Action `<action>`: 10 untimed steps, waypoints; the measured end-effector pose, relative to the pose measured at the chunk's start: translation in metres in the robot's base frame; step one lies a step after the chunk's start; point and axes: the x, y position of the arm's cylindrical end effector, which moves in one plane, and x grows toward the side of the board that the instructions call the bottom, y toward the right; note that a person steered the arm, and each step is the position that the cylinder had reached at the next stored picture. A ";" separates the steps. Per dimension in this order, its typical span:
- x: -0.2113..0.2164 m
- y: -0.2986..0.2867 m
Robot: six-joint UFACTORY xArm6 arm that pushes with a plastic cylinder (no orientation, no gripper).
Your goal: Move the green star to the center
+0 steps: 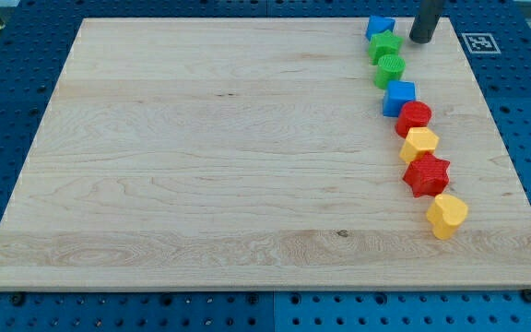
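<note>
The green star (385,45) lies near the view's top right of the wooden board (201,157), between a blue block (380,26) above it and a green round block (390,69) below it. My tip (421,39) stands just to the right of the green star, a small gap apart from it.
A curved line of blocks runs down the view's right side: a blue cube (399,96), a red round block (414,117), a yellow hexagon (419,144), a red star (427,174) and a yellow heart (446,215). A marker tag (479,42) lies off the board's top right corner.
</note>
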 end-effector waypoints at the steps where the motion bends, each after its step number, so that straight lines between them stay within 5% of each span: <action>1: 0.004 -0.003; 6: 0.020 -0.059; 10: 0.091 -0.127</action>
